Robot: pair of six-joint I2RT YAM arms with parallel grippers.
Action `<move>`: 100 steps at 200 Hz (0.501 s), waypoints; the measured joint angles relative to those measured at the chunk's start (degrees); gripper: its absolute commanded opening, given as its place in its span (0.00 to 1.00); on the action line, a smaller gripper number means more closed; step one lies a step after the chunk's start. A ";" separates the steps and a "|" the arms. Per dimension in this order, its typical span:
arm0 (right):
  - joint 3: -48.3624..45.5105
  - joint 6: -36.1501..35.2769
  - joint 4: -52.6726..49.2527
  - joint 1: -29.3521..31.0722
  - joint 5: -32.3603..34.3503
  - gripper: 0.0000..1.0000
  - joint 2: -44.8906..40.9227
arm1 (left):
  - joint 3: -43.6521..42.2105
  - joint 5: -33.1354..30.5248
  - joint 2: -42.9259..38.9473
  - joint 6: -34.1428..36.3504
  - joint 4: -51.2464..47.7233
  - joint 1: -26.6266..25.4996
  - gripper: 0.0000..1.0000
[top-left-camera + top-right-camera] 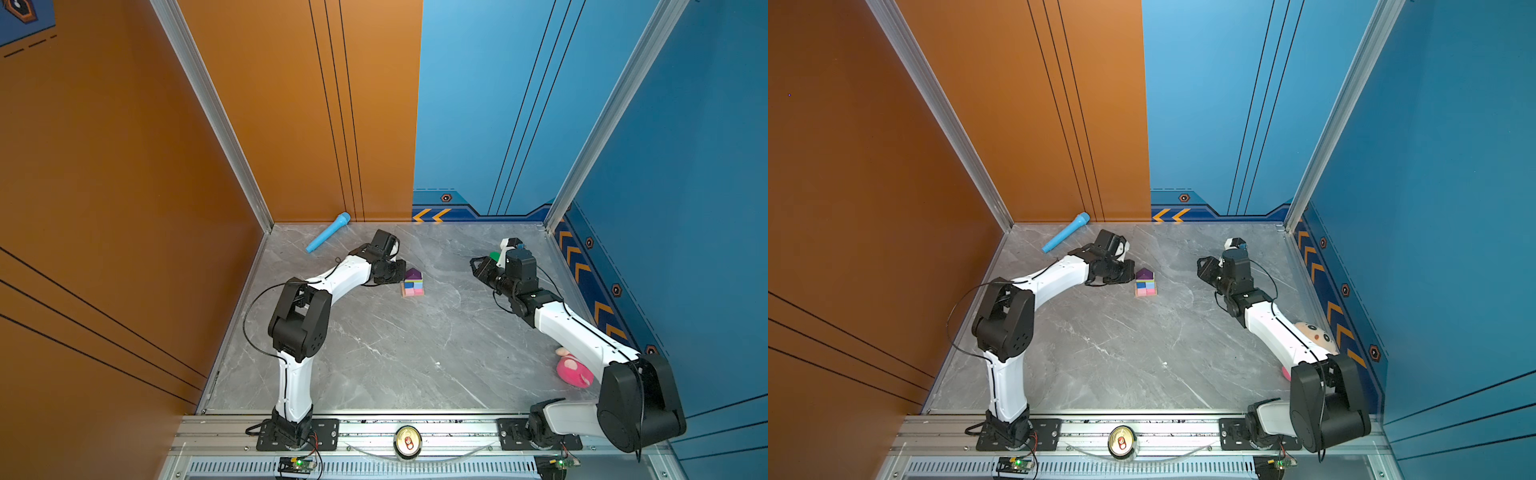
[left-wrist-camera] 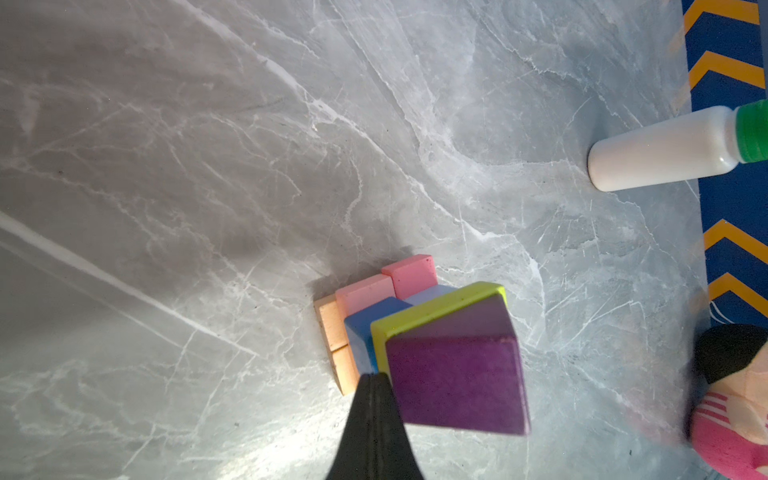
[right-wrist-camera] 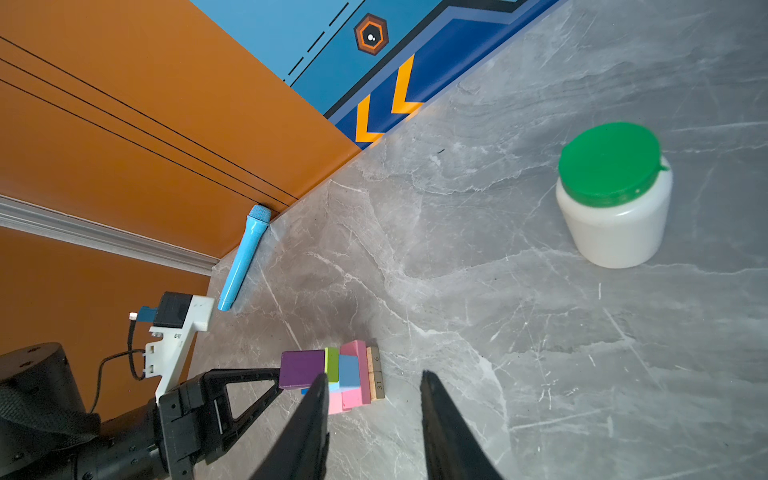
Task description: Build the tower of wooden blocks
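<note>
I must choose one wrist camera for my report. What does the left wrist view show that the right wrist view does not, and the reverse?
Only the left wrist view shows a pink plush toy at the picture's edge. Only the right wrist view shows the light-blue toy microphone and the right claw, open and empty. Both show the tower with its purple roof piece, the white bottle with green cap, and the left claw, shut, close beside the tower.
</note>
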 measured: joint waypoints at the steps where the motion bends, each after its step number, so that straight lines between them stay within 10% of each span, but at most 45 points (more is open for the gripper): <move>1: 0.00 0.00 0.00 0.00 -0.02 0.38 0.00 | 0.00 0.00 0.00 0.00 0.00 0.00 0.00; 100: 0.00 0.00 0.00 -0.33 -0.04 0.38 0.00 | 0.61 0.00 0.00 0.42 -0.44 -0.17 0.00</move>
